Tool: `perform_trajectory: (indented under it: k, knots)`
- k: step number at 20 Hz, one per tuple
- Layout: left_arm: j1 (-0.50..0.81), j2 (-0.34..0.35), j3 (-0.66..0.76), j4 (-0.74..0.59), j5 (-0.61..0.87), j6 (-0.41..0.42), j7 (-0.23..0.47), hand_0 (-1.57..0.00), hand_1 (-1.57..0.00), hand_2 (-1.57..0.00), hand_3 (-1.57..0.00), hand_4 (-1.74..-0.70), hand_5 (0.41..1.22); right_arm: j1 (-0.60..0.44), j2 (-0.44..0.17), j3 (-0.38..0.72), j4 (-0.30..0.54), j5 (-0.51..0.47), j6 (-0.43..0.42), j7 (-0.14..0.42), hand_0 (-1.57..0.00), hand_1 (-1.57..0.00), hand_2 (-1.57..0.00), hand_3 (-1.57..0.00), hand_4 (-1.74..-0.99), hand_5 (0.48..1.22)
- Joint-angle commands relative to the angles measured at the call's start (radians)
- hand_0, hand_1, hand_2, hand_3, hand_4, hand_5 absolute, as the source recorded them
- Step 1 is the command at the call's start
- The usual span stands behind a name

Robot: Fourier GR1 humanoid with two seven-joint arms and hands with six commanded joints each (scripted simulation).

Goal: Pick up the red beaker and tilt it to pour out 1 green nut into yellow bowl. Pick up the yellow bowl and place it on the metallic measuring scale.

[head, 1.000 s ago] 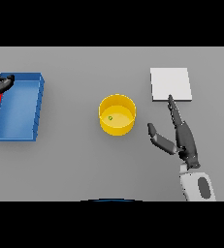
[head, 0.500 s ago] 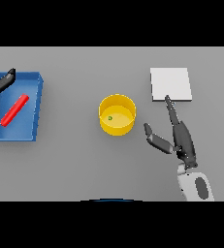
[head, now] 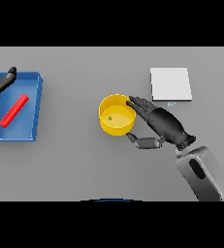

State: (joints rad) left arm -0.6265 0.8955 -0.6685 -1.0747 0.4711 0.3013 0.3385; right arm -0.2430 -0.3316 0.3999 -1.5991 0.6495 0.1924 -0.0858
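Observation:
The yellow bowl stands at the table's middle with one green nut inside. My right hand is right beside it: straight fingers reach over the bowl's right rim and the thumb lies at its lower right side, open. The red beaker lies on its side in the blue tray at the left. My left hand shows at the far left edge above the tray's back corner, fingers relaxed and holding nothing. The metallic scale is a pale square at the back right.
The blue tray takes up the left side of the grey table. The scale lies a little behind and to the right of the bowl, with a small label at its front edge.
My right hand swung left from in front of the scale to the bowl's right rim. The left hand let go of the red beaker, which now lies in the tray, and stayed nearly in place.

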Motion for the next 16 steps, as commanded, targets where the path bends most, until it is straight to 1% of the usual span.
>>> perform_trajectory:
  k: [1,2,4,5,6,8,10,11,12,13,16]
  knots:
    - [-0.002,-0.005,-0.005,0.009,-0.005,0.001,0.003,0.00,0.00,0.00,0.00,-0.72,0.667,-0.046,-0.023,0.026,0.027,0.039,0.022,-0.005,0.00,0.00,0.00,0.00,-1.233,0.703]
    - [-0.004,-0.006,0.000,0.015,-0.002,-0.001,-0.001,0.00,0.00,0.00,0.00,-0.71,0.669,-0.084,-0.036,0.058,0.039,0.070,0.043,-0.026,0.00,0.00,0.00,0.00,-1.232,0.702]
    - [0.007,0.007,0.003,0.005,0.006,-0.012,-0.007,0.00,0.00,0.00,0.00,-0.71,0.676,-0.145,-0.056,0.114,0.085,0.126,0.087,-0.046,0.00,0.00,0.00,0.00,-1.223,0.705]
    - [0.013,0.008,0.002,-0.009,0.009,-0.008,-0.011,0.00,0.00,0.00,0.00,-0.71,0.680,-0.184,-0.058,0.130,0.107,0.141,0.108,-0.045,0.00,0.00,0.00,0.00,-1.216,0.706]
    - [0.006,0.006,0.003,0.000,0.011,-0.012,0.001,0.00,0.00,0.00,0.00,-0.71,0.682,-0.208,-0.063,0.153,0.128,0.158,0.120,-0.066,0.00,0.00,0.00,0.00,-1.213,0.705]
    - [0.018,0.002,0.004,-0.013,0.015,-0.002,-0.006,0.00,0.00,0.00,0.00,-0.72,0.684,-0.260,-0.078,0.186,0.170,0.181,0.159,-0.102,0.00,0.00,0.00,0.00,-1.212,0.705]
    - [0.019,0.003,0.006,-0.006,0.016,-0.003,-0.010,0.00,0.00,0.00,0.00,-0.72,0.688,-0.304,-0.072,0.216,0.225,0.199,0.187,-0.114,0.00,0.00,0.00,0.00,-1.219,0.705]
    - [0.017,0.008,0.010,-0.004,0.017,-0.006,-0.014,0.00,0.00,0.00,0.00,-0.72,0.687,-0.321,-0.070,0.231,0.248,0.209,0.207,-0.110,0.00,0.00,0.00,0.00,-1.223,0.705]
    - [0.012,0.004,0.009,0.001,0.018,-0.009,-0.009,0.00,0.00,0.00,0.00,-0.72,0.688,-0.345,-0.053,0.251,0.271,0.223,0.213,-0.108,0.00,0.00,0.00,0.00,-1.223,0.704]
    - [0.025,0.007,0.010,-0.006,0.021,-0.008,-0.023,0.00,0.00,0.00,0.00,-0.72,0.687,-0.368,-0.047,0.261,0.301,0.233,0.220,-0.105,0.00,0.00,0.00,0.00,-1.224,0.703]
    - [0.017,-0.001,0.015,0.000,0.025,-0.012,-0.028,0.00,0.00,0.00,0.00,-0.72,0.687,-0.413,-0.032,0.292,0.374,0.258,0.231,-0.117,0.00,0.00,0.00,0.00,-1.239,0.705]
